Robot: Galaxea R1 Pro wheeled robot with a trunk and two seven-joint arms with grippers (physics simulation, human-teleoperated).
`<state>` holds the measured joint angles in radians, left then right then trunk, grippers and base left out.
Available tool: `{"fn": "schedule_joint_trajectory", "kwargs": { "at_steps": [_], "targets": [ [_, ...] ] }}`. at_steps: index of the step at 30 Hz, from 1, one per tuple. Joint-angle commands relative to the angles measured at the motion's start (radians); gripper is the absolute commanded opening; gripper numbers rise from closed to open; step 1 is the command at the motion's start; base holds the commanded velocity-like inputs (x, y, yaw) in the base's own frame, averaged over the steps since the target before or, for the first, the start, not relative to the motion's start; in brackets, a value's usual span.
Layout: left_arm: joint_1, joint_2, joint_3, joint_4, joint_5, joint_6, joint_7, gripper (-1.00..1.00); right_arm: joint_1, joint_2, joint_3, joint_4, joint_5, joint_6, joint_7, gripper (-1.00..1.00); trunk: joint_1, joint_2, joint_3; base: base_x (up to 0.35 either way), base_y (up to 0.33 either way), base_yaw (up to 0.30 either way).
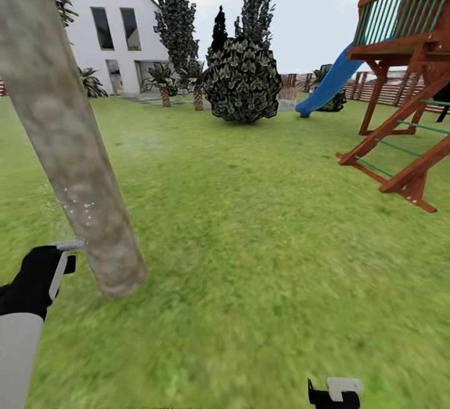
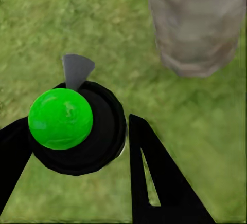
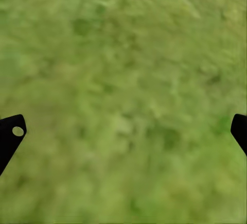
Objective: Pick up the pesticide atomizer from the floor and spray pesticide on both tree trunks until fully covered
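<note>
The pesticide atomizer sits gripped in the left end effector, seen from the left wrist as a black round body w/ a bright green cap and a grey nozzle tab; that look differs from a whitish bottle, so I judge it's the sprayer by its place in the grip. In the head view it's at approx 8 o'clock, just beside the tree trunk, which leans up toward 11 o'clock. Faint white specks show on the trunk at mid height, likely spray landing. To do this step well: keep the nozzle aimed at the bark, sweep slowly base to top, then work round the trunk so no side stays bare; stay near w/o touching. Right end effector hangs at 5 o'clock over lawn, spread wide, holding nothing. Count: 1 atomizer, 1 task trunk in view, 2 end effectors. Beyond, at 12 o'clock, 1 round dark shrub, 1 white house at 11, 1 wooden play frame w/ 1 blue slide at 2.
</note>
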<state>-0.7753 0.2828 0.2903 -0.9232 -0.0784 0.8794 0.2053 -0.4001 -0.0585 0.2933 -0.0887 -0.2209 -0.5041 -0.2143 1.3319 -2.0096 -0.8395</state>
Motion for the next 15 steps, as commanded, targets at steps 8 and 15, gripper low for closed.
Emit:
{"fn": "schedule_joint_trajectory", "kwargs": {
  "at_steps": [8, 15],
  "targets": [
    [-0.003, 0.0, 0.0, -0.002, -0.014, 0.007, -0.004, -1.0, 0.0, 0.0, 0.009, 0.0, -0.007, -0.001, -0.003, 1.0, 0.0, 0.0, -0.001, 0.067, 0.006, 0.277],
    [0.01, -0.023, -0.004, -0.017, -0.015, 0.0, -0.001, -1.0, 0.0, 0.0, 0.009, 0.0, -0.007, -0.001, -0.003, 1.0, 0.0, 0.0, -0.001, 0.199, 0.05, 0.212]
  ]
}}
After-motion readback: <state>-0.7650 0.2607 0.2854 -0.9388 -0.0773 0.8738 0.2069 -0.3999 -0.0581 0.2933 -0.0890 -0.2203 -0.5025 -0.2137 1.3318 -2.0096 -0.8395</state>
